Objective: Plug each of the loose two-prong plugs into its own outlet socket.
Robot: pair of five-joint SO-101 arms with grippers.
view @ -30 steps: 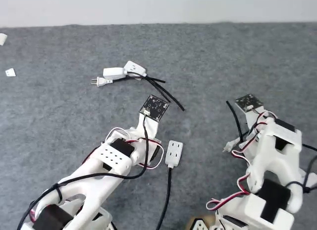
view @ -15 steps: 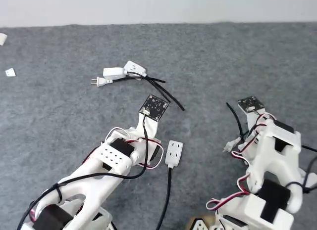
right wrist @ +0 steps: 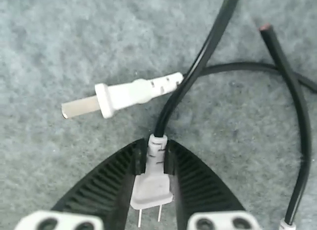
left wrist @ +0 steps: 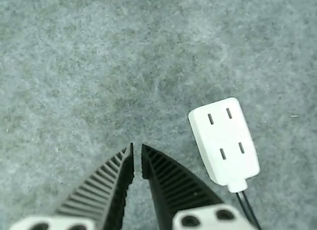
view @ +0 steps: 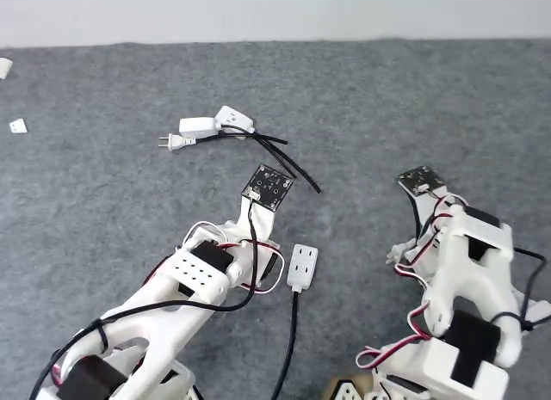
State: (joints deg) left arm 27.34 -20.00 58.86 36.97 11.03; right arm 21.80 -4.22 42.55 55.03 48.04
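— What is being shown, largest thing first?

— A grey mat (view: pixel 103 202) is being used as the ground. On it a white outlet block (left wrist: pixel 224 141) with two pairs of slots is lying flat. In the high view it is being seen toward 6 o'clock from the middle, and its black cord (view: pixel 288 348) is being led off toward 6. A far plug (view: pixel 181 141), white with two prongs, is lying out at 10 o'clock.

— And the smaller pieces?

— A held plug (right wrist: pixel 151 183), white and flat with two thin prongs, is being shown on a black lead (right wrist: pixel 198 57). A loose plug (right wrist: pixel 131 91) is lying on its side just beyond it.

— What is being noted as changed?

— In the high view the right arm's wrist is being found slightly farther toward 9 o'clock than a second ago. The left arm and the outlet block are being found unchanged.

— How are the jaws being kept?

— The right gripper (right wrist: pixel 151 146) is being kept closed on the held plug's body. The prongs are pointing back toward the wrist and the lead is running out past the tips. The left gripper (left wrist: pixel 137 163) is being kept almost closed, with a thin gap and nothing in it. The outlet block is lying just beside it, not touching.
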